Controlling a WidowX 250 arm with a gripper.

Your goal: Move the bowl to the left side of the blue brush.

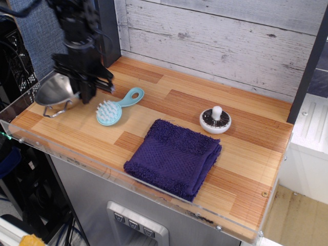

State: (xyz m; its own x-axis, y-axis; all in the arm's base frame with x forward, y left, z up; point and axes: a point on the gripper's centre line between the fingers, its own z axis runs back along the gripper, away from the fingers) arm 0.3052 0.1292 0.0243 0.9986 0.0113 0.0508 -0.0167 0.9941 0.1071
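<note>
The shiny steel bowl (53, 91) is at the table's far left, tilted, its wire loop handle (50, 110) low over the wood; I cannot tell whether it touches. My gripper (85, 95) points down at the bowl's right rim and looks shut on it. The blue brush (109, 112) lies on the wood just right of the gripper, bristles up, with its loop handle pointing to the back right. The bowl is left of the brush.
A folded purple towel (174, 156) lies at the front middle. A small white-and-black knobbed disc (215, 121) sits behind it to the right. A clear raised rim (15, 110) edges the table's left and front. A black post (106, 31) stands behind the gripper.
</note>
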